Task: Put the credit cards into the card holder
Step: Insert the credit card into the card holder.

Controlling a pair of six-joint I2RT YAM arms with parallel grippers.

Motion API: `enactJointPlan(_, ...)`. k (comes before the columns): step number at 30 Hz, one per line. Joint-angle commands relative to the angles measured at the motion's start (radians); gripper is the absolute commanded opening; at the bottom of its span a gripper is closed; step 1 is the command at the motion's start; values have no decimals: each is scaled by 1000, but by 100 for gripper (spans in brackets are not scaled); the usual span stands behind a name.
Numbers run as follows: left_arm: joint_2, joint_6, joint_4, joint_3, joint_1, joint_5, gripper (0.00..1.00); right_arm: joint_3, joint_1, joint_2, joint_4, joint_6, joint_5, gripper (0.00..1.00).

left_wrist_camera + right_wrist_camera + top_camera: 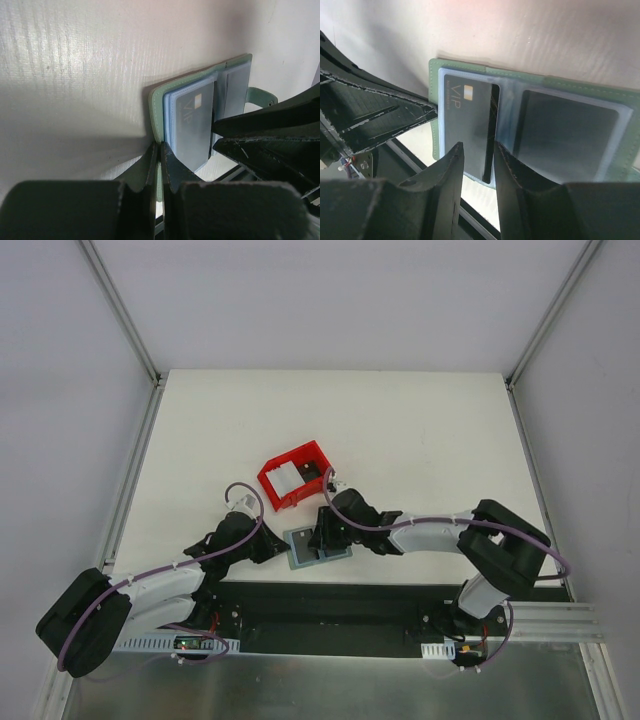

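The card holder (pixel 318 547) lies open on the white table (pixel 400 440) near the front edge, just in front of the red bin (pixel 295 475). The left gripper (pixel 159 151) is pinched tight on its green cover. The right gripper (pixel 477 150) hangs with jaws parted over a dark VIP card (pixel 470 117) that sits in one pocket. Another dark card (pixel 565 135) fills the pocket beside it.

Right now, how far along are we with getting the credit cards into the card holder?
Done: two dark cards sit in the pockets of the open card holder. In hand: the left hand pinches the holder's edge while the right hand straddles the VIP card in one pocket. Left: pale cards, it seems, lie in the red bin.
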Motion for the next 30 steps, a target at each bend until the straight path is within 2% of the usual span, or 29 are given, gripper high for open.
enactJointPlan(1, 8, 4, -19, -8, 8, 1, 0, 45, 15, 21, 21, -3, -68, 33)
enactJointPlan(6, 11, 6, -16, -5, 8, 3, 0, 62, 15, 55, 38, 6, -102, 33)
enactJointPlan(10, 1, 3, -16, -11, 8, 4, 0, 64, 15, 30, 16, -19, -65, 33)
enactJointPlan(15, -27, 3, -27, -16, 8, 3, 0, 119, 29, -40, -191, -117, 70, 42)
enactJointPlan(20, -48, 10, -37, -7, 8, 12, 0, 252, 96, -5, -359, -201, 211, 49)
enactJointPlan(26, -93, 6, -44, -2, 8, 24, 0, 363, 173, 68, -483, -227, 326, 55)
enactJointPlan(30, -137, 12, -47, 1, 8, 33, 0, 386, 184, 88, -512, -229, 340, 57)
